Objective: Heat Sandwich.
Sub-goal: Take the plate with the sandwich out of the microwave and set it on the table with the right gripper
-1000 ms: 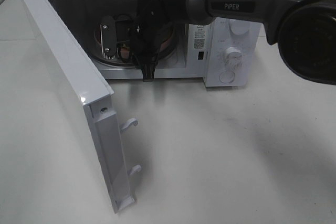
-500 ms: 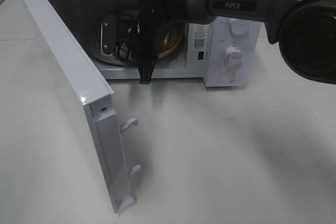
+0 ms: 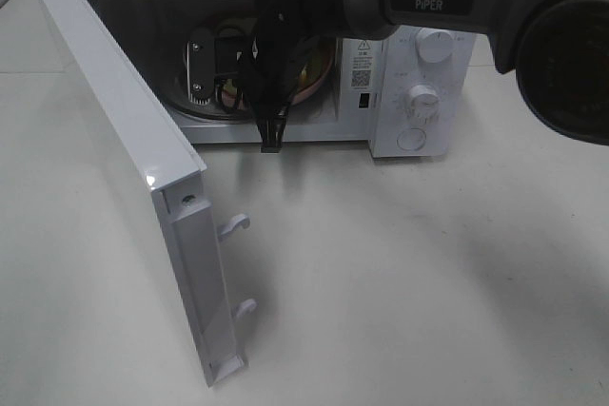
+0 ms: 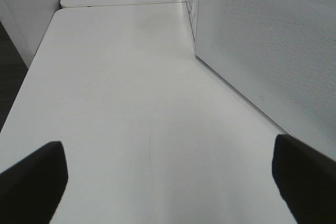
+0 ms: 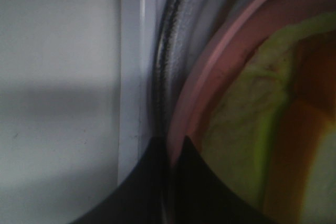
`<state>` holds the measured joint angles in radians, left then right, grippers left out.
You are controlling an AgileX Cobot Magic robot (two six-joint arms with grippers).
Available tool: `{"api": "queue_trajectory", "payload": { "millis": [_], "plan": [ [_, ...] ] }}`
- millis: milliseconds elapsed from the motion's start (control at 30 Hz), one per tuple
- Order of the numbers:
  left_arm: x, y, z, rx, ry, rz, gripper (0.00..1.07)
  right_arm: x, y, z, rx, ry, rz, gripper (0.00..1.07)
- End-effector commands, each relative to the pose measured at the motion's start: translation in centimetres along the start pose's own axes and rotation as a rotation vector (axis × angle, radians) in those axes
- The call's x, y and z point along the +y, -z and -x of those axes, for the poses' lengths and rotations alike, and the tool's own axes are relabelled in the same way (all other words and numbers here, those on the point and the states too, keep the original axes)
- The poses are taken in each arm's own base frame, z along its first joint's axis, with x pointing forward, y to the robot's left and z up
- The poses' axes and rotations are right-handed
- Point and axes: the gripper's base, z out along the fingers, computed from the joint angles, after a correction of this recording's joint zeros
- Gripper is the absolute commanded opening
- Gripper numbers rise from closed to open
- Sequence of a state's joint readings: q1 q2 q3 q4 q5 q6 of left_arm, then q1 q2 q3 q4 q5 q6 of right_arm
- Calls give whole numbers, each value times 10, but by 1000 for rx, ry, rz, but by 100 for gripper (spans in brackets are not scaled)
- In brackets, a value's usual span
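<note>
Inside the open microwave (image 3: 419,92) at the far side of the table (image 3: 400,273), the sandwich (image 5: 273,124) lies on the pink plate (image 5: 210,72), which sits on the glass turntable (image 5: 168,51); in the high view only a sliver of the sandwich (image 3: 306,68) shows beside the right arm (image 3: 447,7), which reaches in through the doorway; the right gripper (image 5: 170,153) has its fingertips together, nearly touching, at the plate's near rim, with the sandwich just beyond them, further in; whether they pinch the rim cannot be told; the door (image 3: 133,168) stands swung out to the left; the left gripper (image 4: 168,174) hovers over bare table beside the microwave's perforated outer wall (image 4: 268,40), fingers wide apart, holding nothing.
</note>
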<state>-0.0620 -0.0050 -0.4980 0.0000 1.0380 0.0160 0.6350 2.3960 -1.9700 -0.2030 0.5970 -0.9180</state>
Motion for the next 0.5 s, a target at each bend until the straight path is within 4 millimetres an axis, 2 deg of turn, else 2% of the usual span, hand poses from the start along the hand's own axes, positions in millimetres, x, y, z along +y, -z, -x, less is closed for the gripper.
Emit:
{"api": "queue_trajectory", "payload": {
  "millis": [33,500],
  "plan": [
    [-1,3,-2,-25,3,-2,100,-5,16,-5,1,67,-13,0],
    [0,3,-2,-25,0,3,100,3,48,-9,-33,208,24,0]
  ]
}}
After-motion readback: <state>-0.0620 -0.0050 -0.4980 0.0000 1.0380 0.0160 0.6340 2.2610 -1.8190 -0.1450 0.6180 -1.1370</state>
